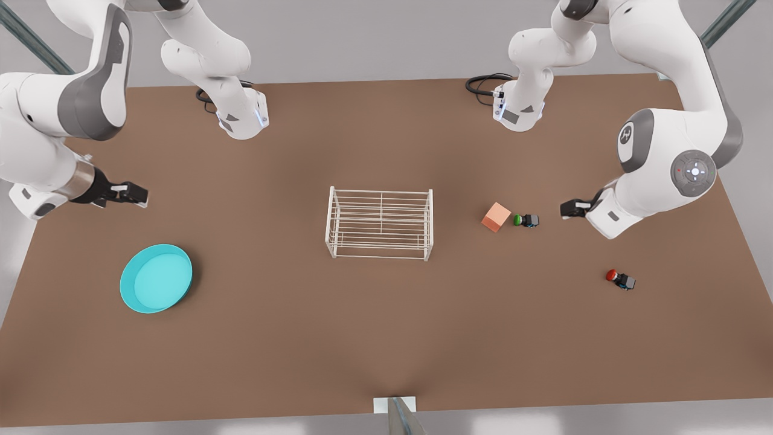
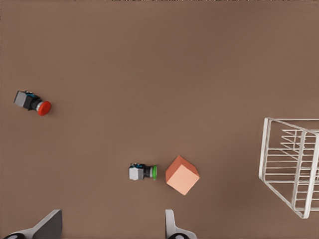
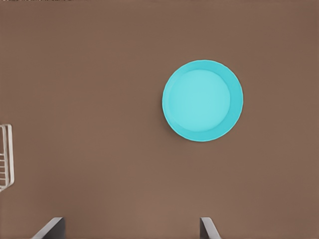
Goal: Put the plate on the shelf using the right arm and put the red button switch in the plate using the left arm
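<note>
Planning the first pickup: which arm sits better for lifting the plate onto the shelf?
Right. The right gripper hangs open near the plate; the left gripper waits across the shelf.

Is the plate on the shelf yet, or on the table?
On the table: the plate lies flat and empty, far from the shelf, with nothing holding it.

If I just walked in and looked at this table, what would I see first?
Probably the bright turquoise plate lying flat on the brown table, toward the front view's left, with the right gripper open above and behind it. Next, the white wire shelf standing in the middle. Toward the front view's right sits the tiny red button switch, with the left gripper open nearby.
</note>
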### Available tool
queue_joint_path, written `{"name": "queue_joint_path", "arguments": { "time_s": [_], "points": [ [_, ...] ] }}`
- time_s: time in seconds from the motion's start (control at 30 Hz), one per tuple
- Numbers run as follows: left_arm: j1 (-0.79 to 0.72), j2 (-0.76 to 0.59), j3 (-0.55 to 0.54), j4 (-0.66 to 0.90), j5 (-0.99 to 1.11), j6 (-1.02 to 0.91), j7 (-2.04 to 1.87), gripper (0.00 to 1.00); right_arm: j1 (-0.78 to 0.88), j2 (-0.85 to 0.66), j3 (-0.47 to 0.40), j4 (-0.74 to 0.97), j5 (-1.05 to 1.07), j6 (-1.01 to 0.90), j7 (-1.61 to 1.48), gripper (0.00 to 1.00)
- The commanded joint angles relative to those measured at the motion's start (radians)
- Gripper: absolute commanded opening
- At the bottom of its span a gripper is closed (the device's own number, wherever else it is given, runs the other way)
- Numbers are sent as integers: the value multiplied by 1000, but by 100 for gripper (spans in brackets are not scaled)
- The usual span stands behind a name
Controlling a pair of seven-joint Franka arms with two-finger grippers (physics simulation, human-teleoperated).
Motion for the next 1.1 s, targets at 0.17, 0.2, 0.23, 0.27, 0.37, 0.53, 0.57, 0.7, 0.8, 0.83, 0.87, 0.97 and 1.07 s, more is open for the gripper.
{"name": "queue_joint_path", "arguments": {
  "time_s": [0.17, 0.2, 0.23, 0.27, 0.37, 0.53, 0.57, 0.7, 0.8, 0.83, 0.87, 0.97, 1.07],
  "points": [
    [-2, -1, 0, 2, 2, 16, -47, 100, -140, 315, -8, 156, 102, 37, -271, 100],
    [-2, -1, 0, 2, 3, 17, -47, 100, -197, 441, -8, 225, 128, 72, -340, 100],
    [-4, -1, 0, 2, 3, 17, -47, 100, -206, 478, -8, 243, 128, 95, -363, 100],
    [-4, -1, 0, 2, 2, 17, -47, 100, -232, 521, -8, 246, 133, 134, -400, 100],
    [-4, -1, 0, 2, 3, 14, -47, 100, -308, 640, -8, 289, 188, 218, -463, 100],
    [-4, -1, 0, 2, 3, 14, -48, 100, -351, 723, -14, 289, 185, 418, -570, 100],
    [-4, -1, 0, 2, 2, 14, -48, 100, -357, 742, -19, 289, 185, 448, -570, 100],
    [-4, -1, 0, 2, 2, 13, -48, 100, -369, 772, -19, 274, 178, 471, -572, 100],
    [-4, -1, 0, 2, 3, 13, -48, 100, -386, 777, -17, 225, 211, 491, -577, 100],
    [-4, -1, 0, 2, 2, 13, -48, 100, -401, 797, -17, 226, 213, 493, -578, 100],
    [-4, -1, 0, 0, 3, 13, -48, 100, -403, 800, -17, 226, 217, 494, -578, 100],
    [-4, -1, 0, 2, 3, 13, -48, 100, -410, 815, -16, 225, 234, 493, -592, 100],
    [-5, -1, 0, 2, 3, 11, -50, 100, -410, 817, -14, 205, 251, 493, -592, 100]
  ]
}}
